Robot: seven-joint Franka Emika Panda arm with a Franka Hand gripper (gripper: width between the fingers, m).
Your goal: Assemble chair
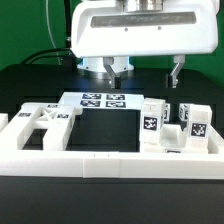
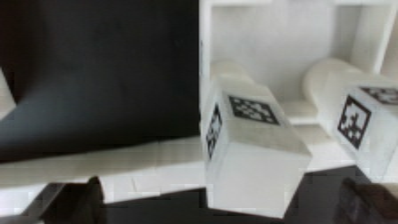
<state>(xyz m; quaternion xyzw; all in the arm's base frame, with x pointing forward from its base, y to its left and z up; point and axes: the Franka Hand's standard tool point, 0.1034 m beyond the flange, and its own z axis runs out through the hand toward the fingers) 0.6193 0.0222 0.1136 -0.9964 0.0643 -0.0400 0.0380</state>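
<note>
The pincer [image 1: 150, 72], spread wide and empty, hovered above an upright blocky leg [image 1: 152, 118], so the pick-up step likely needed a straight descent before closing.

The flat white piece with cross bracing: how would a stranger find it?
Start at the long white border rail along the front of the exterior view. Just behind it, at the exterior view's left, lies the flat piece. Unlike the upright blocks opposite, it lies flat and has triangular openings.

A white marker board [image 1: 103, 100] lies flat on the black tabletop [image 1: 105, 132], behind a long white border rail [image 1: 110, 165]; a green backdrop [image 1: 30, 25] stands beyond.
</note>
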